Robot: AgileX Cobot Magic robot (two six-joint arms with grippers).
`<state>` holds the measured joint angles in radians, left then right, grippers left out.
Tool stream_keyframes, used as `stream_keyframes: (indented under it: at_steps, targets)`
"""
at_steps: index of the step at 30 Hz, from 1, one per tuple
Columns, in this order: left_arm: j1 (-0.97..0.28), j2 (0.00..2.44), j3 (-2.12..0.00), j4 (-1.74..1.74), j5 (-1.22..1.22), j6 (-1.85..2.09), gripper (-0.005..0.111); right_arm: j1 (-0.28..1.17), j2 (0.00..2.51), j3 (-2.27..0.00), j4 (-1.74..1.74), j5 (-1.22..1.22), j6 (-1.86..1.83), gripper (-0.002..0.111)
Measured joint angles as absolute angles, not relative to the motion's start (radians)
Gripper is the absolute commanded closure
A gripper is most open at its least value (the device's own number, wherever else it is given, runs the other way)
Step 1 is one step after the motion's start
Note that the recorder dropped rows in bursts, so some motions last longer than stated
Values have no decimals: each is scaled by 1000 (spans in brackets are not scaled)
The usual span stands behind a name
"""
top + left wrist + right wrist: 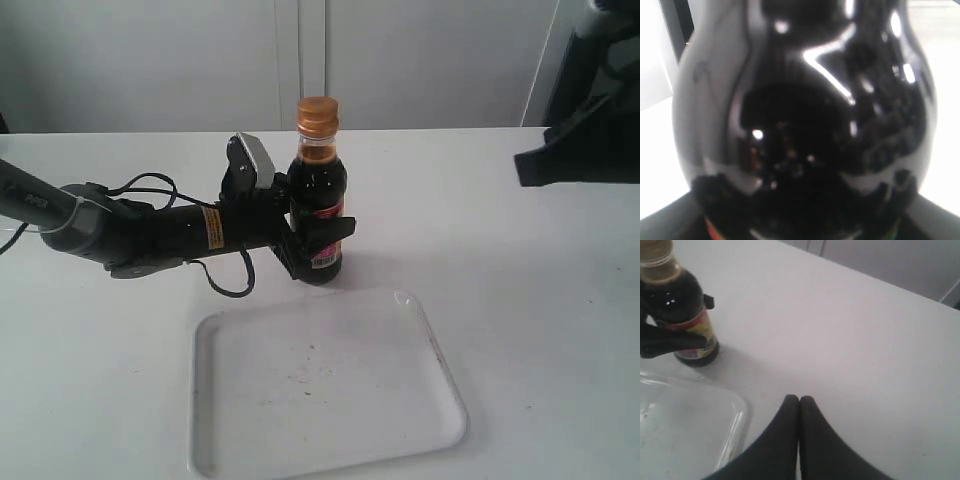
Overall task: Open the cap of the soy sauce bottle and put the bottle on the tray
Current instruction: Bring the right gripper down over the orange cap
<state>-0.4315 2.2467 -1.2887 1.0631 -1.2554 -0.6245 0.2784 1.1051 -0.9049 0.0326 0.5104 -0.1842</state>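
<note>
While upright, soy sauce bottle [320,195] within left tool [318,245]

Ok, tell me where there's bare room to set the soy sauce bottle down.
The tray is bare across its whole floor apart from small specks, so that is the widest patch. The table right of the soy sauce bottle is open out to the shut right gripper. It is crowded left of the bottle, where the left gripper and its cable lie.

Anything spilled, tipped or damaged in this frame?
Nothing stands out. The bottle stands upright on the table, cap closed, held by the left pincer. The tray shows only small dark specks, no spill. The right pincer is shut and clear of everything.
</note>
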Motion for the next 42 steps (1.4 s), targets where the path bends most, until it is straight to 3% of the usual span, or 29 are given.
stream_keyframes:
  at_steps: [5, 16, 42]
  targets:
    - [-432, 2247, -1289, 1081, -1264, -595, 107, 368, 1260, -1026, 177, 646, -306, 108]
    - [-432, 2245, -1289, 1085, -1264, -588, 107, 390, 1439, -1181, 537, 722, -550, 108]
    - [-432, 2245, -1289, 1090, -1266, -579, 107, 448, 1593, -1296, 600, 646, -569, 108]
